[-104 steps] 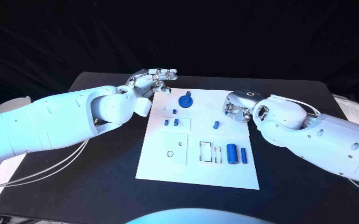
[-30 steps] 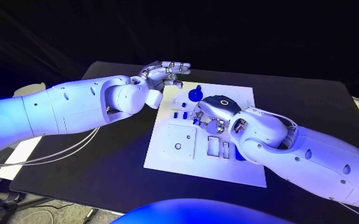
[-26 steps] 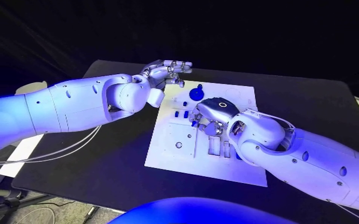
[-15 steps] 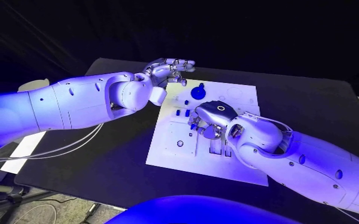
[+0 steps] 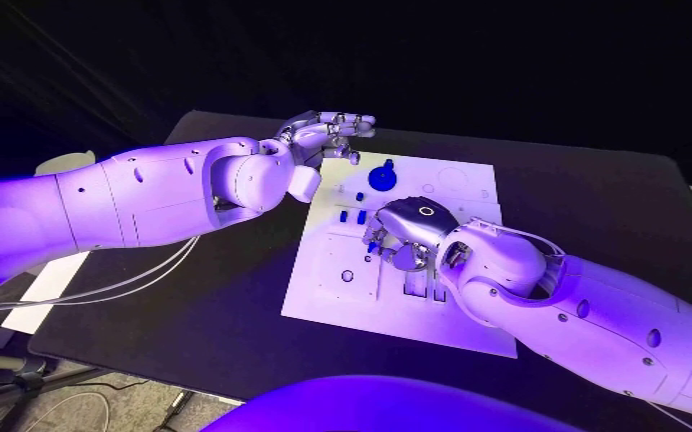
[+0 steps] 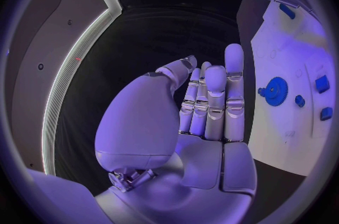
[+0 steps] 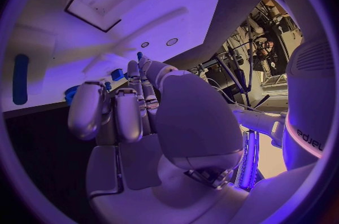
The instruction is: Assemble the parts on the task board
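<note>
Head view shows our right hand (image 5: 401,242) has moved onto the task board (image 5: 325,292), over the small blue parts (image 5: 351,217); its grip we cannot tell. Left hand (image 5: 329,134) hovers empty, fingers straight.
</note>
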